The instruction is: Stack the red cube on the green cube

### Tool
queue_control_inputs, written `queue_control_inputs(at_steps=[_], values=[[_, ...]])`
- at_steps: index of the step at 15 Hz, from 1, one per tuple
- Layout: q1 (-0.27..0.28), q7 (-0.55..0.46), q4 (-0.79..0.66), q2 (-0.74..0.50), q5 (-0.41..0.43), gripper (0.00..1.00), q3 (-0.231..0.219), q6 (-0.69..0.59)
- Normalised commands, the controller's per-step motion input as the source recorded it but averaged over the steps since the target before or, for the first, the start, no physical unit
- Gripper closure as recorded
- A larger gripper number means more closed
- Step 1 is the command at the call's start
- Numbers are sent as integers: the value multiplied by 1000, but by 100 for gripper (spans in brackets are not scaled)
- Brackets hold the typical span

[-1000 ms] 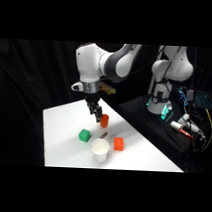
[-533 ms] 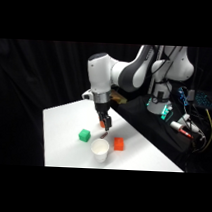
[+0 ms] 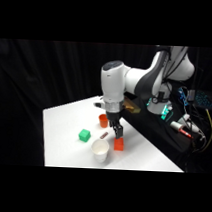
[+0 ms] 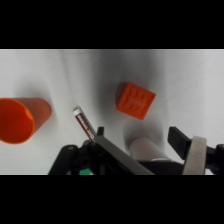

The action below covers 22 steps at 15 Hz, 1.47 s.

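I see my gripper [image 3: 116, 129] low over the white counter [image 3: 63, 122] at mid-frame, its fingers spread apart and holding nothing. The red cube [image 3: 118, 144] sits just below it, beside the white cup [image 3: 100, 149]. The green cube [image 3: 84, 135] lies apart, to the left.

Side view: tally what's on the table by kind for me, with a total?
Cubes: 2, the red cube and the green cube.
Cups: 2, the orange-red cup and the white cup.
Small rod-like items: 1, the thin stick near the gripper.
Total: 5.
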Motion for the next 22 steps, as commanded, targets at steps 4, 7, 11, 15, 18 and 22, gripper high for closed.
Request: queue_control_inputs(at_steps=[4, 7, 11, 15, 18, 22], values=[[105, 350, -209, -98, -112, 0, 14, 265], [87, 299, -184, -42, -120, 0, -7, 331], [108, 296, -141, 37, -189, 0, -81, 388], [129, 240, -99, 72, -186, 0, -156, 300], [106, 152, -84, 69, -100, 0, -140, 263], [66, 1, -15, 107, 58, 0, -50, 226]])
